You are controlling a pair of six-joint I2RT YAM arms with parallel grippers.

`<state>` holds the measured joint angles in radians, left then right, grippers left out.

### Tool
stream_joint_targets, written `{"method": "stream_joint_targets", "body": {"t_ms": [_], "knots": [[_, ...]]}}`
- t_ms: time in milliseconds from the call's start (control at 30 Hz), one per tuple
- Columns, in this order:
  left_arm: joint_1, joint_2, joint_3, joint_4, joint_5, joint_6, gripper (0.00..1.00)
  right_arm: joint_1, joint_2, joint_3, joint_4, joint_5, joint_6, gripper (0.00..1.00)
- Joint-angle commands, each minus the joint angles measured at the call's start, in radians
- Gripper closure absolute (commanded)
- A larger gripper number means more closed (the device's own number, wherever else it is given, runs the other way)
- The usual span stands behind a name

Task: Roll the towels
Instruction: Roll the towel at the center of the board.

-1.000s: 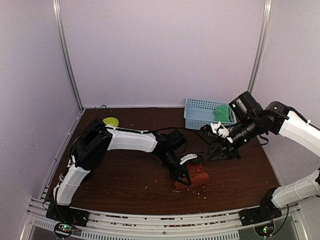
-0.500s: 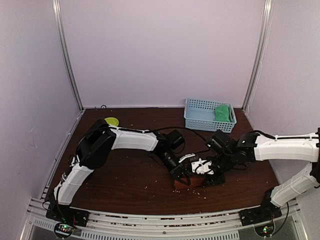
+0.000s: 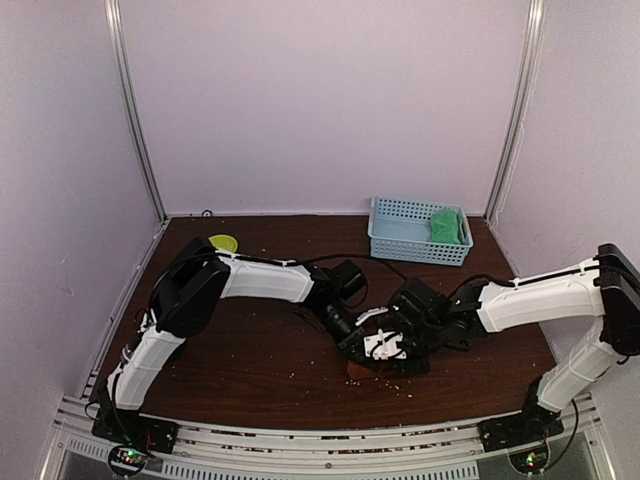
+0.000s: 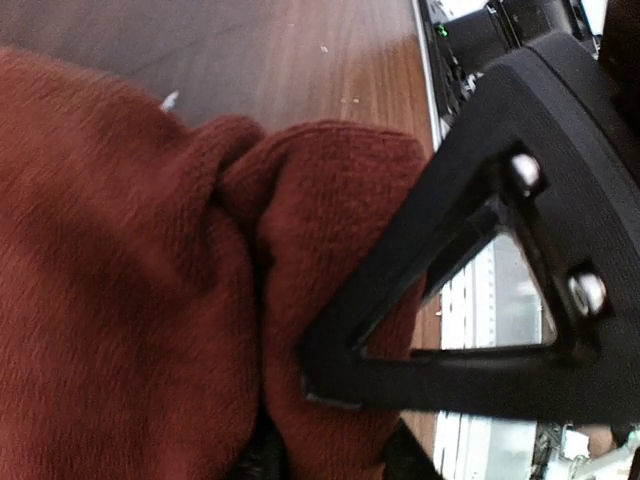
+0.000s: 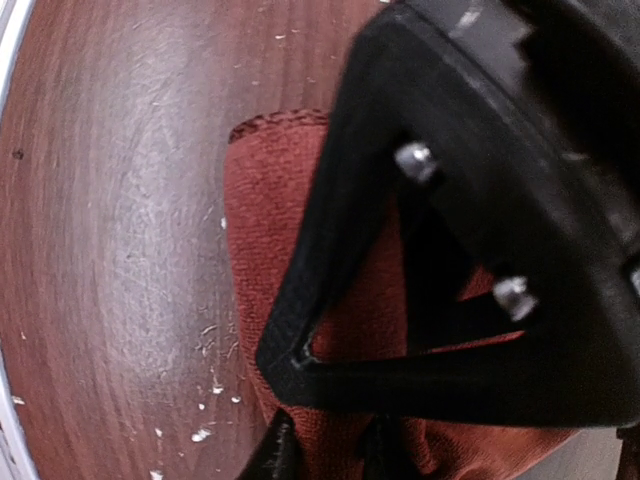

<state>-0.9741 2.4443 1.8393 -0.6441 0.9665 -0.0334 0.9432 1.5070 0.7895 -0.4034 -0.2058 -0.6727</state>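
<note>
**Soft red towel, two grippers on it – hold the thick fold**

Start on the left. Your left gripper [image 3: 357, 352] is down on the rust-red towel [image 4: 120, 250], which lies bunched on the table [image 3: 250, 350] near the front edge, about in the middle. In the left wrist view one black finger [image 4: 450, 300] digs into the cloth, and the cloth makes a deep crease right at its tip. You can't see the other finger, but it looks like the gripper is opening around the rust-red towel.

Next comes your right gripper [image 3: 386, 346], touching the same towel from the other side. Its wrist view shows one finger lying over the cloth, close to a hemmed edge. The other finger is hidden, so you cannot tell if this gripper is apart or closed.

This towel looks light, thick and floppy – it will sag, bend and come undone if you let go. It is not slippery and will not break. I think you should take a thick fold, not one thin layer, and hold near both ends so the roll stays even.

At the back right, the green towel [image 3: 448, 225] sits in the basket [image 3: 395, 238], well apart from both grippers.
</note>
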Motion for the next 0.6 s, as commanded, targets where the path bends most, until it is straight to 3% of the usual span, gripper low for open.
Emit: {"method": "stream_joint_targets", "body": {"t_ms": [0, 233, 333, 467, 567], "knots": [[0.055, -0.136, -0.151, 0.045, -0.127, -0.028, 0.62, -0.056, 0.044, 0.035, -0.080, -0.070, 0.014, 0.89], [0.165, -0.499, -0.455, 0.237, -0.351, -0.061, 0.51, -0.134, 0.153, 0.208, -0.356, -0.375, 0.044, 0.96], [0.168, -0.639, -0.547, 0.272, -0.488, -0.006, 0.49, -0.141, 0.213, 0.240, -0.419, -0.482, 0.072, 0.97], [0.127, -0.877, -0.744, 0.454, -0.600, 0.080, 0.47, -0.204, 0.308, 0.318, -0.528, -0.587, 0.067, 0.98], [0.006, -0.991, -0.841, 0.539, -0.786, 0.206, 0.43, -0.284, 0.400, 0.395, -0.607, -0.637, 0.030, 0.98]]}}
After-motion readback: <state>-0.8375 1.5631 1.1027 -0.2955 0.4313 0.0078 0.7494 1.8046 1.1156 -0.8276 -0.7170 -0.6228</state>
